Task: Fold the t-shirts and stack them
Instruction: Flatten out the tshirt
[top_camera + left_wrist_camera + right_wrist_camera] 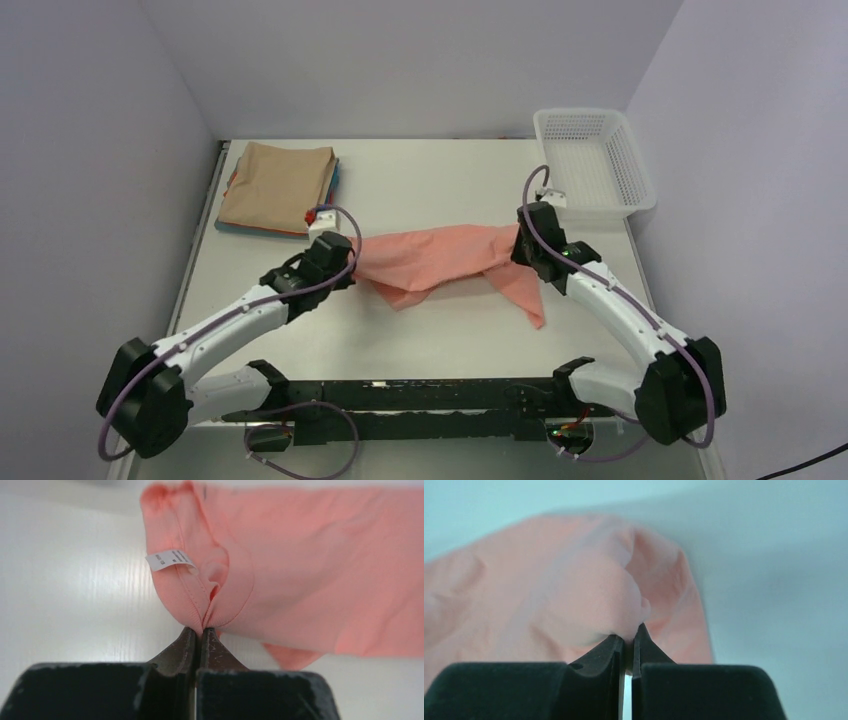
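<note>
Top external: salmon-pink cloth t-shirt (pixel 440 258) unfolded; fold + stack pending.
Tan-topped folded shirt pile (pixel 277 188): done.
L gripper (pixel 201 630), R gripper (pixel 629 634): clamped on tee.

free over bare table (pixel 440 180) beyond the salmon-pink t-shirt (pixel 440 258) and on the near strip before it, barred mid-table by that shirt strung between left gripper (pixel 350 262) and right gripper (pixel 522 245), far left by the folded stack (pixel 275 185), far right by the basket (pixel 598 210).

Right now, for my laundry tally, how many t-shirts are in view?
4: salmon-pink t-shirt stretched mid-table; tan t-shirt atop far-left stack; reddish t-shirt and blue t-shirt showing as edges beneath. More may be hidden.
</note>
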{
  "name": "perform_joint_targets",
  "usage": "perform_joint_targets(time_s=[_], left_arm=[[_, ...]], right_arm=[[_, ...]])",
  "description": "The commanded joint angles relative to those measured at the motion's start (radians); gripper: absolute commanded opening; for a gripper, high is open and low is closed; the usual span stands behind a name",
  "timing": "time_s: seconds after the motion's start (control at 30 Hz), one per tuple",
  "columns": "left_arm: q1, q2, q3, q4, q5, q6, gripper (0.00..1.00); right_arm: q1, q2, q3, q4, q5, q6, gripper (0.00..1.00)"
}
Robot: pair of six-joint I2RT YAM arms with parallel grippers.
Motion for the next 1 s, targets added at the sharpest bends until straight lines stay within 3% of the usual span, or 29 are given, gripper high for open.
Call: perform_joint_targets(time_s=[0.0, 0.37, 0.57, 0.77, 0.97], left_arm=[[0.031, -0.135, 0.196, -0.053, -0.129, 0.058, 0.00], [0.033, -0.376, 0.554, -0.083, -0.228, 0.290, 0.00], [0.032, -0.419, 0.694, -0.059, -0.197, 0.403, 0.00], [0.032, -0.378, 0.726, -0.065, -0.274, 0.457, 0.00], [0.032, -0.423, 0.630, -0.242, -0.401, 0.306, 0.00]], right_arm=[[-0.003, -0.133, 0.201, -0.050, 0.016, -0.072, 0.00], [-0.002, -0.297, 0.605, -0.121, -0.167, -0.187, 0.00], [-0.002, -0.321, 0.695, -0.110, -0.259, -0.221, 0.00], [-0.002, -0.275, 0.711, -0.173, -0.218, -0.224, 0.00], [-0.002, -0.314, 0.611, -0.330, -0.259, -0.091, 0.00]])
